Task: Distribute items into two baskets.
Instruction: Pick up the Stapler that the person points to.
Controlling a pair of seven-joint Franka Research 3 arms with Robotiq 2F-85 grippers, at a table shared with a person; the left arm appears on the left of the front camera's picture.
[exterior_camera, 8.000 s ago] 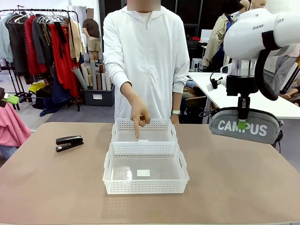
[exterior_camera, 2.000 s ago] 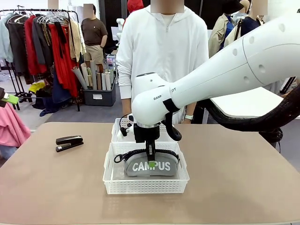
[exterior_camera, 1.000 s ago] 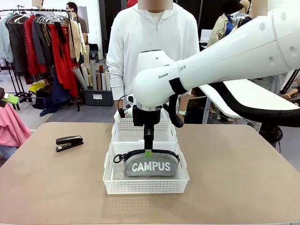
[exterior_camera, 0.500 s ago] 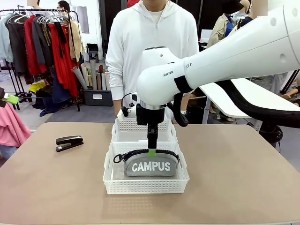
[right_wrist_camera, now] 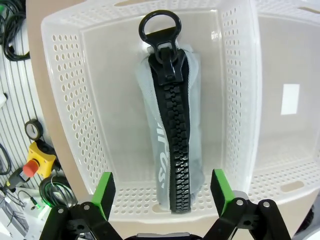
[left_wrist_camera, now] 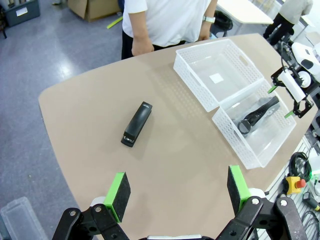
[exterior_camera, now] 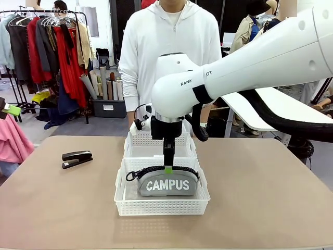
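Observation:
The grey CAMPUS pouch lies in the near basket, zipper up. My right gripper hangs just above it, open, its green pads standing either side of the pouch without touching it. The far basket behind it holds nothing. On the table at the left lies the black stapler. High over the table's left end my left gripper is open, looking down at the stapler, the far basket and the near basket.
A person in a white hooded top stands at the far edge behind the baskets, hands lowered. The brown table is bare on the right. A clothes rack stands far back left.
My right gripper has carried the pouch left to the near basket and opened over it. The pouch stays put in the near basket. The left arm has not moved.

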